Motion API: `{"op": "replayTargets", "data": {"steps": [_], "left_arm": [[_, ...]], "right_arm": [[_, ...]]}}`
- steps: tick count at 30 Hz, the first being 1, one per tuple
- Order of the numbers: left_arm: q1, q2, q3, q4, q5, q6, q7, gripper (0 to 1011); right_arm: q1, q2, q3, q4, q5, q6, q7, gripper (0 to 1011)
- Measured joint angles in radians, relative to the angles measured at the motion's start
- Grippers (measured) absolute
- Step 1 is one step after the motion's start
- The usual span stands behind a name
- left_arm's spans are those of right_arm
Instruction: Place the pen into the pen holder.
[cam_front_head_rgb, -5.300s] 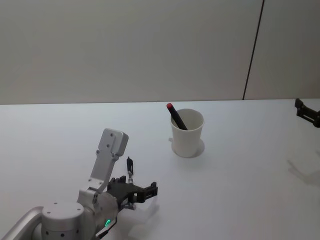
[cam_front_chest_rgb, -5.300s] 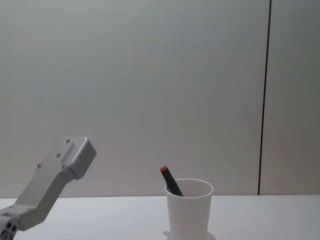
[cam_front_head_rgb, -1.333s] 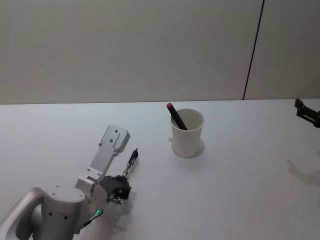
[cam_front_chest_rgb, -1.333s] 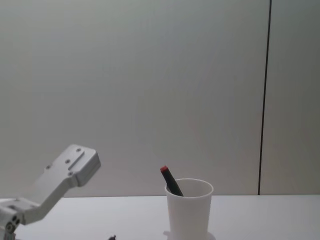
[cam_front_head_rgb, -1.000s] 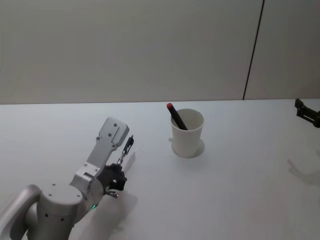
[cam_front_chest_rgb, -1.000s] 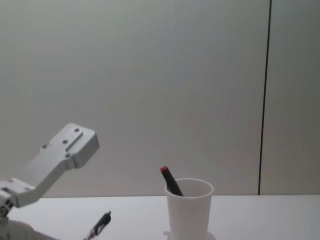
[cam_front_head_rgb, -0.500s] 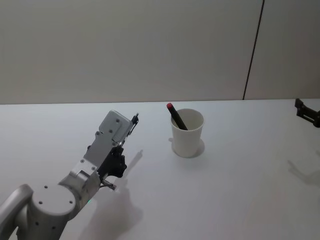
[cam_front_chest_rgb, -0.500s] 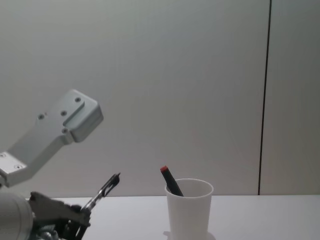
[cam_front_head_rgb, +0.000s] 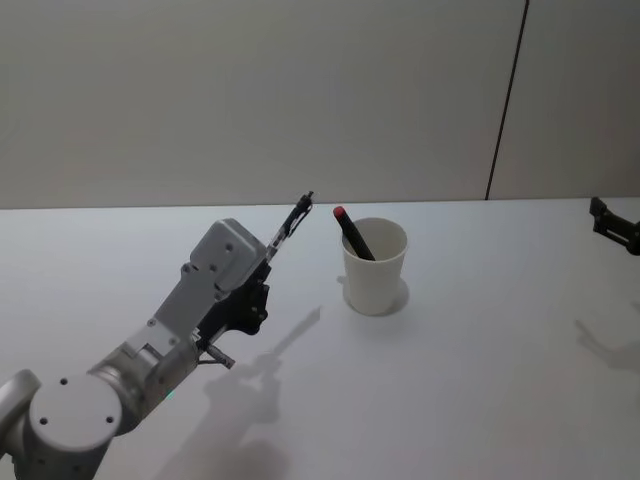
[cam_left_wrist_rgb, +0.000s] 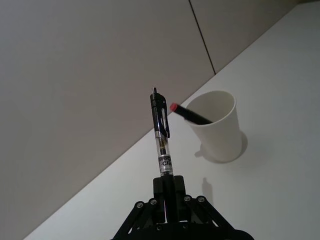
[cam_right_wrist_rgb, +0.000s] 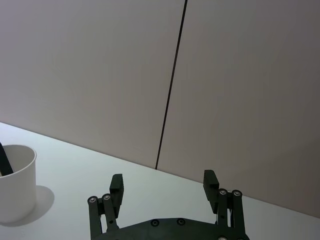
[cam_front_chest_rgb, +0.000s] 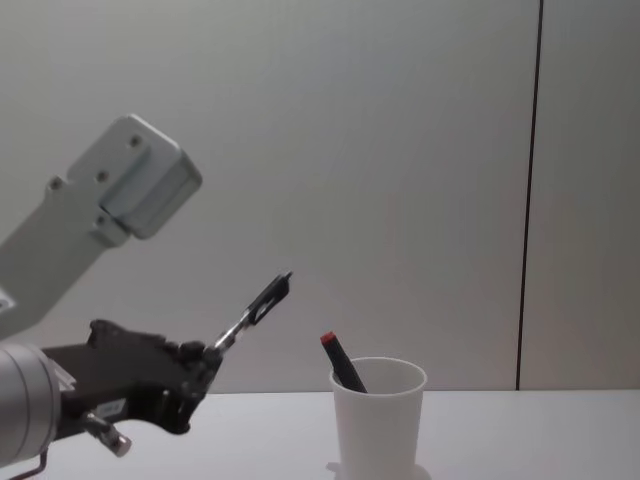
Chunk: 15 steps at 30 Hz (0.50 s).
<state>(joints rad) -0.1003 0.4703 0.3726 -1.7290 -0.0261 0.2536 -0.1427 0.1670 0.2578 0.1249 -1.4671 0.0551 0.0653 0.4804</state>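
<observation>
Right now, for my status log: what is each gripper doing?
Left gripper: shut on the pen, short of the pen holder.
Right gripper: open, empty, far right.

The pen (cam_left_wrist_rgb: 161, 140) has small print on its clear barrel; only "Clic" can be read, the rest is too small.

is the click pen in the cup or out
Out. The left hand holds the click pen raised and tilted, left of the pen holder; a red-tipped pen leans inside. Right hand idles, open.
</observation>
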Motion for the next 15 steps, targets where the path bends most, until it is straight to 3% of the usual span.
{"op": "replayTargets", "data": {"steps": [1,9,15], "left_arm": [[0.0,0.0,0.0,0.0,0.0,0.0,0.0,132],[-0.007,0.017,-0.014,0.035,-0.033,-0.178,-0.088,132],[-0.024,0.018,-0.02,0.063,-0.046,-0.253,-0.148,132]], "right_arm": [[0.0,0.0,0.0,0.0,0.0,0.0,0.0,1002],[0.0,0.0,0.0,0.0,0.0,0.0,0.0,1002],[0.0,0.0,0.0,0.0,0.0,0.0,0.0,1002]]}}
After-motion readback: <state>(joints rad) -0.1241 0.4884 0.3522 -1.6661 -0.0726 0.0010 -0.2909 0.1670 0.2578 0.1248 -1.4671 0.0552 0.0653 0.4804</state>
